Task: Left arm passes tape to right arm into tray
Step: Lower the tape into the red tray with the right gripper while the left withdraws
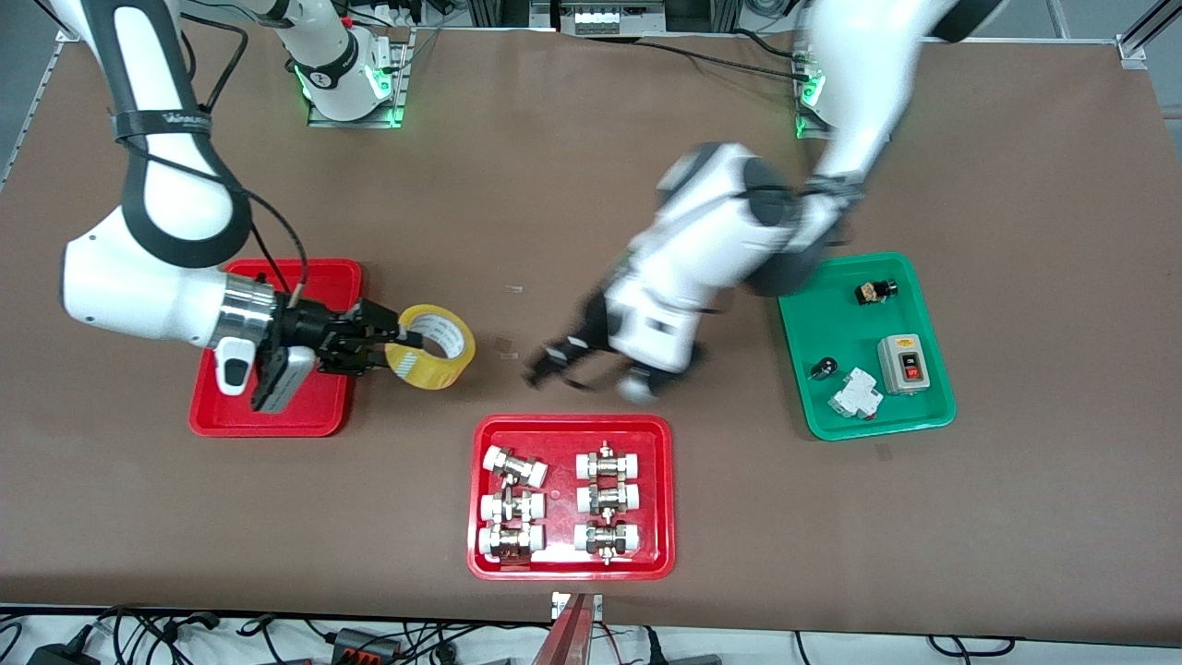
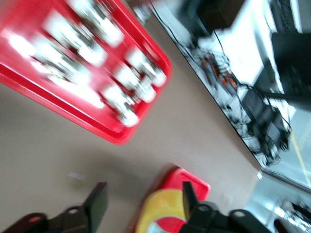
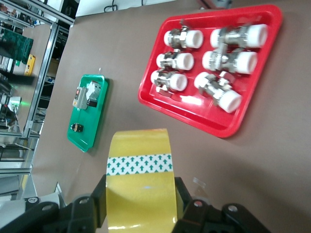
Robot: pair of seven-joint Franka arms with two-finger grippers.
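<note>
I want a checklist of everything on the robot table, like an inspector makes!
Surface: brown table, two small scraps near its middle.
Job's things: yellow tape held just off the plain red tray's edge; that tray holds nothing seen.
Clutter: red tray with six white-capped fittings; green tray with switch parts.
Grippers: right gripper shut on the tape; left gripper open, empty, over bare table.
Cables: black cable along the right arm; leads at the table's edges.
Surroundings: metal frames, electronics.
</note>
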